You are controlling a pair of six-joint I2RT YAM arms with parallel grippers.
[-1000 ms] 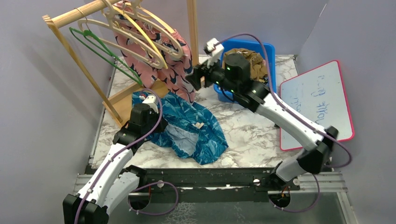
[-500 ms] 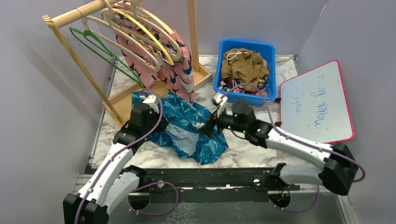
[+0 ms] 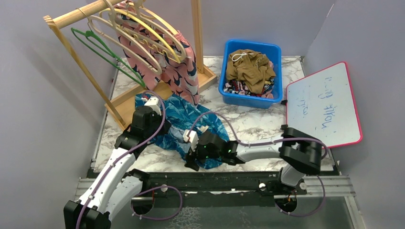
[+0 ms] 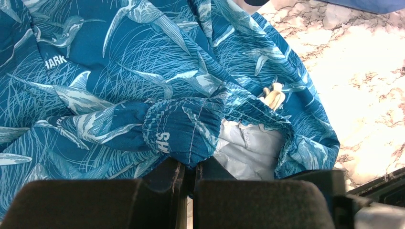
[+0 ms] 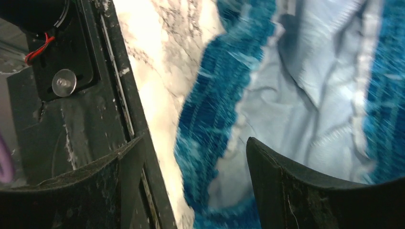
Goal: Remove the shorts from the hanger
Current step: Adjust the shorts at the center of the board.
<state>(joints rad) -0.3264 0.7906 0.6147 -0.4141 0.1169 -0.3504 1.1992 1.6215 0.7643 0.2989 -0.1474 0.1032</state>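
Note:
Teal patterned shorts (image 3: pixel 191 125) lie spread on the marble table, off any hanger. My left gripper (image 4: pixel 189 174) is shut on a fold of their waistband (image 4: pixel 184 131); its arm sits at their left edge (image 3: pixel 143 120). My right gripper (image 3: pixel 191 160) is open, low over the near edge of the teal shorts (image 5: pixel 224 119), one finger (image 5: pixel 286 191) over the pale lining. Pink shorts with navy-white blotches (image 3: pixel 179 71) hang on a wooden hanger (image 3: pixel 143 33) on the rack. Olive-brown shorts with a white drawstring (image 3: pixel 250 67) lie in the blue bin (image 3: pixel 229 93).
A wooden rack (image 3: pixel 67 19) with several empty hangers, one green (image 3: pixel 102 50), stands at the back left. A whiteboard with a pink frame (image 3: pixel 325 102) lies at the right. The black front rail (image 5: pixel 71 95) runs just beside my right gripper.
My right arm swung from up by the rack and bin down to the near edge of the teal shorts. The left arm stayed put.

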